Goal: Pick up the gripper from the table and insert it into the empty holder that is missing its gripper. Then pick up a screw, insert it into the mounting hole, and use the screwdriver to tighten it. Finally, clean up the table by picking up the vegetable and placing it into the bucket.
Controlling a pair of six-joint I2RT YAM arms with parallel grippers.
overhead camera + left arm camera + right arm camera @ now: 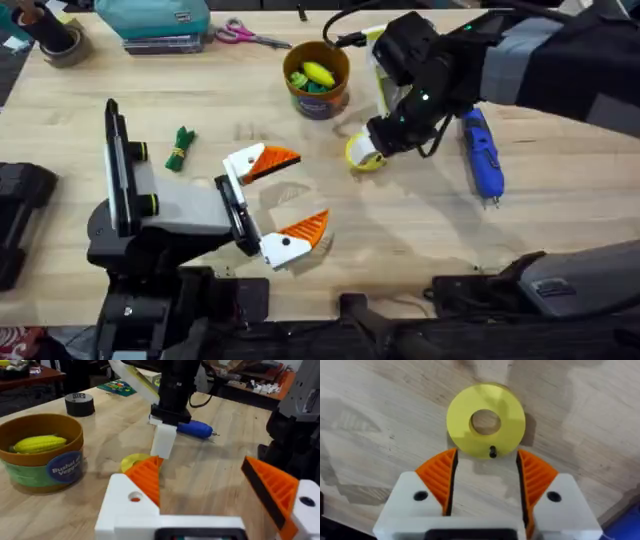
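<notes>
Two arms worked over the wooden table (560,180). The left gripper (283,200) lay low near the middle of the table, closer to the near edge, and its jaws were spread wide with nothing between them. The right gripper (486,477) pointed straight down at the table, a little toward the far edge from the middle; its jaws were also spread, and the orange pads (440,477) stood on both sides of the near rim of a yellow disc (485,420). A small dark screw (492,452) sat on that rim of the disc, between the pads. Whether the pads touched the disc, I cannot tell.

The bucket (318,95) stood near the far edge, just beside the disc, and it carried a bright yellow toy piece (39,444) inside. The vegetable (180,148) lay on the table toward the left edge, well apart from the bucket. The screwdriver (482,155) lay flat toward the right edge, near the right arm, with its thin bit pointing to the near edge.

In the left wrist view, the white finger (164,440) of the right gripper stood upright above the disc, and a black tape roll (79,404) rested beyond the bucket. Scissors (245,36) lay at the far edge.
</notes>
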